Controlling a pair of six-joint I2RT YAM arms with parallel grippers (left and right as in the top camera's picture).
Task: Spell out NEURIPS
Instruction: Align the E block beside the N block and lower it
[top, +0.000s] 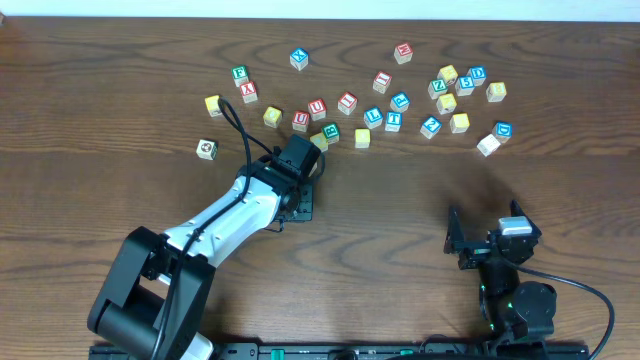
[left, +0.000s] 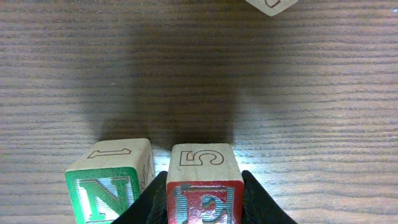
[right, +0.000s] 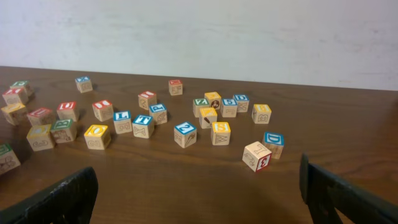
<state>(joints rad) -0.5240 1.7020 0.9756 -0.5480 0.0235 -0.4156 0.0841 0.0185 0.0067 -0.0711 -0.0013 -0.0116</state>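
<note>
My left gripper (left: 204, 178) is shut on the red E cube (left: 205, 190), one black finger on each side of it. The cube rests on the table with a 5 on its top face. Close on its left stands the green N cube (left: 111, 185), a narrow gap between the two. From overhead the left gripper (top: 298, 195) covers both cubes. Further back in the loose spread lie a red U cube (top: 317, 108) and a yellow S cube (right: 220, 132). My right gripper (right: 196, 186) is open and holds nothing; overhead, the right gripper (top: 480, 240) sits at the front right.
Several other letter cubes lie scattered across the back of the table, among them a blue L (right: 122, 121), T (right: 142, 126), Z (right: 185, 134) and D (right: 273, 144). A white cube with a red 3 (right: 257, 155) is nearest the right gripper. A lone pale cube (top: 207, 148) lies left of the left arm.
</note>
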